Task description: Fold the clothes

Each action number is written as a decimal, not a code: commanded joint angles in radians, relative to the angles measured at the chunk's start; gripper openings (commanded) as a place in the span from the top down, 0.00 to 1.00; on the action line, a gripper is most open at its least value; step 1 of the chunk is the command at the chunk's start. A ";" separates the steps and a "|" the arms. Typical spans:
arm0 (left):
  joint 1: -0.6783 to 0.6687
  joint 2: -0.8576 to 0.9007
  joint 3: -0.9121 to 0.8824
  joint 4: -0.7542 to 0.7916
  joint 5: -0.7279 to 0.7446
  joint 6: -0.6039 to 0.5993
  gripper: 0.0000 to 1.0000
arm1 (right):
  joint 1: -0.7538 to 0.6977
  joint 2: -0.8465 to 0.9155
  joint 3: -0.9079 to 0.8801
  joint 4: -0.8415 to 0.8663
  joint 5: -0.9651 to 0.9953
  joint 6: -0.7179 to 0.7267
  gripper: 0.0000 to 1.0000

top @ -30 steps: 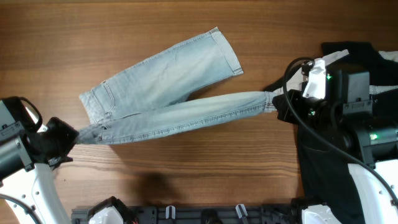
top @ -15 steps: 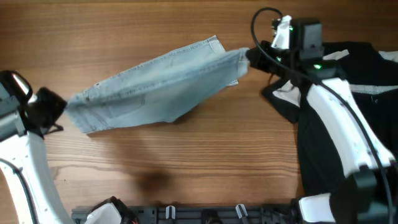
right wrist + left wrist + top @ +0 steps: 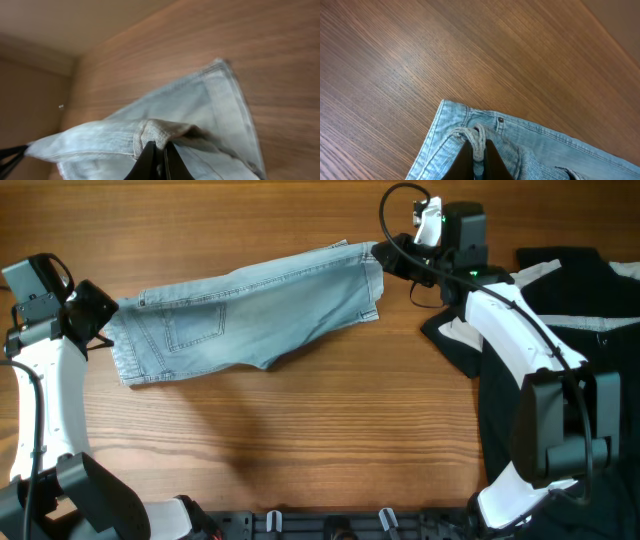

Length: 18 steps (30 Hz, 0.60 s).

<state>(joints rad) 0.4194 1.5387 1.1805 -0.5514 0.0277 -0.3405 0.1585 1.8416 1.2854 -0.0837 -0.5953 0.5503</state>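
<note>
Overhead: left end effector (image 3: 104,316), right end effector (image 3: 383,257) clamped on shorts (image 3: 250,305), arms outstretched.

Item: denim shorts (image 3: 250,305) | pale blue, washed; stitched back pocket (image 3: 195,330) facing up | folded lengthwise, leg over leg | waistband at 9 o'clock, pinched in my left gripper (image 3: 103,315) | hems at 2 to 3 o'clock, only the upper one pinched in my right gripper (image 3: 383,258)
</note>
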 commanded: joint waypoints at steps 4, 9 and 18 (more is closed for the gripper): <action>0.004 0.006 0.024 -0.042 -0.108 0.011 0.96 | -0.001 -0.075 0.020 -0.077 -0.135 0.026 0.96; 0.004 0.006 0.024 -0.043 -0.127 -0.034 0.96 | 0.017 -0.130 0.020 -0.226 -0.079 0.024 0.96; 0.004 0.006 0.024 -0.048 -0.134 -0.034 0.96 | 0.113 -0.130 0.020 -0.316 0.240 0.105 0.95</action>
<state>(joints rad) 0.4194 1.5410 1.1805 -0.6056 -0.0673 -0.3611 0.2699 1.7302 1.2911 -0.4469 -0.4664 0.6350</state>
